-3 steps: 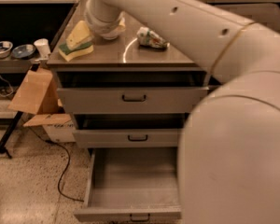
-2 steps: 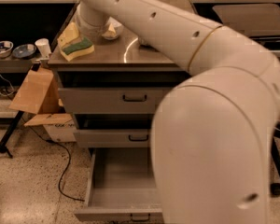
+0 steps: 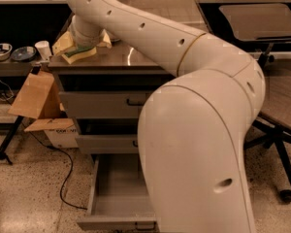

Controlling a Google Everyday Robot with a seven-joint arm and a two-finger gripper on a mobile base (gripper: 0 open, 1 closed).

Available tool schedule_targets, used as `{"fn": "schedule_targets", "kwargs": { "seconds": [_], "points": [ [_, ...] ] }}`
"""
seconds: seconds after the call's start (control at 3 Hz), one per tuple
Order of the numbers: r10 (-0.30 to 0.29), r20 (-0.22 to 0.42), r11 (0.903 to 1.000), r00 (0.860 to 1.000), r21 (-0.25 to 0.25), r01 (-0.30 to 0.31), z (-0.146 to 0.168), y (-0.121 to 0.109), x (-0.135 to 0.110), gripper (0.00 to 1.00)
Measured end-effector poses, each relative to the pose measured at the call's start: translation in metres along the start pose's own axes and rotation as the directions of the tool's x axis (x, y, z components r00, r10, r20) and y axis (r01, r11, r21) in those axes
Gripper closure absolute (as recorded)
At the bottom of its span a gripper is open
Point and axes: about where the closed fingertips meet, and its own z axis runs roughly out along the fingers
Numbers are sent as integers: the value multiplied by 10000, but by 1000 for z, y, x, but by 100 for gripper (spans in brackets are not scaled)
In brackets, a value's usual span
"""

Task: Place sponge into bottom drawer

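speckled floor [image 3: 29, 203], blk office chair [image 3: 283, 98], cardboard box [image 3: 36, 93], dark side shelf [image 3: 19, 68] w/ bowls [image 3: 1, 51]

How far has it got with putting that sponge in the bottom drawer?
Done: the bottom drawer stands pulled open. In hand: the gripper sits right over the sponge, which lies on the cabinet top near a front corner. Left: lifting the sponge, carrying it down and letting it go in the drawer.
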Motion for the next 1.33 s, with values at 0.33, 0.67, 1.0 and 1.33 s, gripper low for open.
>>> {"fn": "schedule_targets", "kwargs": {
  "seconds": [0.33, 0.67, 1.0, 1.33],
  "points": [
    [-33, 10, 10000, 10000, -2, 33, 15, 4, -1, 0],
    [-118, 145, 9998, 9998, 156, 115, 27, -4, 0, 0],
    [-280, 210, 9987, 9994, 422, 271, 39, -11, 0, 0],
    [-427, 201, 9961, 9989, 783, 410, 47, -21, 2, 0]
  ]
}}
